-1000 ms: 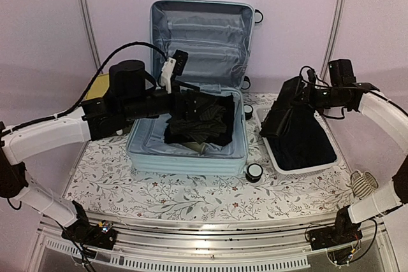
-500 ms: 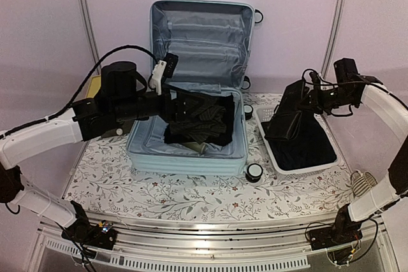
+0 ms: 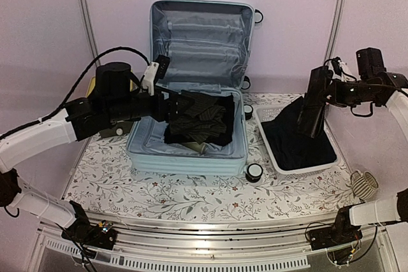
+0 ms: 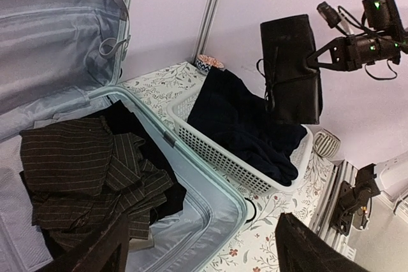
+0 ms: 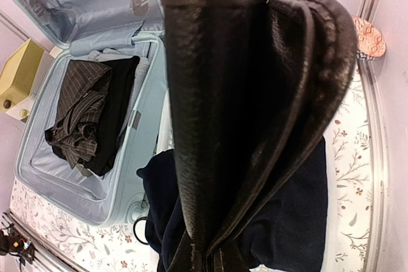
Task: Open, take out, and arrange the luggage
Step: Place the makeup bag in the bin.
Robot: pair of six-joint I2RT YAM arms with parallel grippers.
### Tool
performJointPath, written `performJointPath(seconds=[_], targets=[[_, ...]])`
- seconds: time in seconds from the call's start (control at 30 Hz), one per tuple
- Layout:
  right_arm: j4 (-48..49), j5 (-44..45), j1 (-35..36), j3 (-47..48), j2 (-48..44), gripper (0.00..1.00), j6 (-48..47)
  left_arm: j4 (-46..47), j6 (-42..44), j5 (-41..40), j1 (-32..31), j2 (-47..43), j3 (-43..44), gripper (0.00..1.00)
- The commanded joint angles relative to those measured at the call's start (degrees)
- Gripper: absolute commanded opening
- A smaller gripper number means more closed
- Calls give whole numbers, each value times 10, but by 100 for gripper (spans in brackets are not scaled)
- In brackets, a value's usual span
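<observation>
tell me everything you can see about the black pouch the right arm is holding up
The black pouch looks like grained leather, flat and folded into several layers, with a thin cord dangling along one edge. It hangs upright, pinched at its side by the right claw, above the white basket of dark clothing. Nothing else visibly touches it.

Right gripper (image 4: 313, 62) at edge of black pouch (image 5: 255, 113), wrist view

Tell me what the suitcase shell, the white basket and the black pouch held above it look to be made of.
The suitcase shell: likely hard moulded plastic, pale mint, with rigid ribbed walls. The white basket: probably plastic, going by its regular moulded lattice wall. The black pouch: looks like leather or faux leather, with a fine pebbled grain and soft folded layers.
</observation>
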Motion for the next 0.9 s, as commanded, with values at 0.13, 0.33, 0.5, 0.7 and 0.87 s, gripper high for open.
performJointPath(seconds=[0.13,0.33,0.5,0.7,0.87], targets=[[-12,-67,0,-29,6,3,-56,-9,-3,1,6,-16,-11,81],[-13,-104,15,-16,97,2,-84,-10,-4,2,6,-14,-13,81],[-10,-95,31,15,188,3,-91,-11,3,-3,7,-7,-8,81],[-9,16,39,48,284,49,-80,-13,7,-3,8,1,-1,81],[41,11,39,16,277,59,-66,-14,10,-7,8,6,-1,81]])
